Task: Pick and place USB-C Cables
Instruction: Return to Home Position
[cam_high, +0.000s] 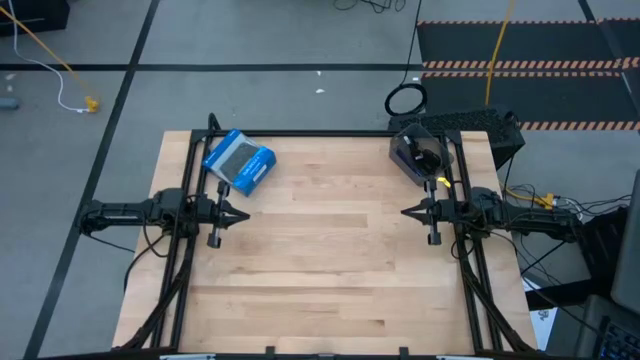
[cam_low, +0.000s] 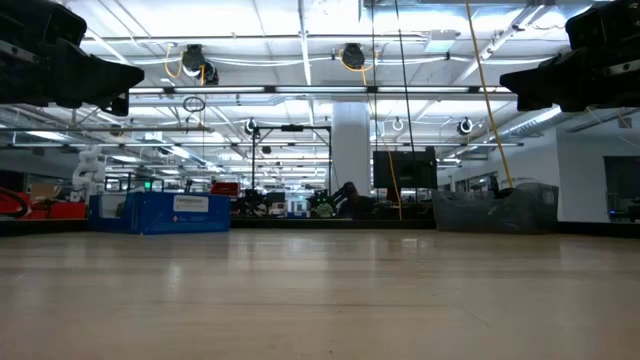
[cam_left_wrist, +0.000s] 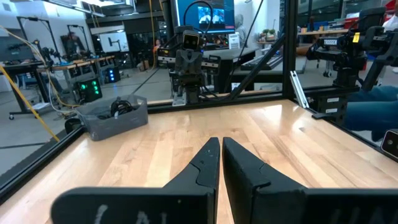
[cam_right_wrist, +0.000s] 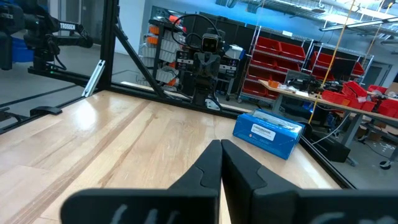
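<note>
A clear plastic bin (cam_high: 420, 152) stands at the table's far right corner. Dark cable bundles lie in it (cam_left_wrist: 118, 107), with a blue-purple tint among them (cam_high: 410, 150); I cannot tell the single cables apart. My left gripper (cam_high: 245, 213) hovers at the table's left side, shut, pointing right. My right gripper (cam_high: 405, 211) hovers at the right side, shut, pointing left, just near of the bin. In the wrist views the fingertips of the left gripper (cam_left_wrist: 221, 146) and of the right gripper (cam_right_wrist: 221, 147) meet above bare wood. Neither holds anything.
A blue-and-grey box (cam_high: 240, 163) lies on the far left of the table, also seen in the right wrist view (cam_right_wrist: 268, 133). A large black cable hoop (cam_high: 405, 100) lies on the floor beyond the far edge. A black frame (cam_high: 300, 133) edges the table. Bare wood (cam_high: 320, 260) spans the middle.
</note>
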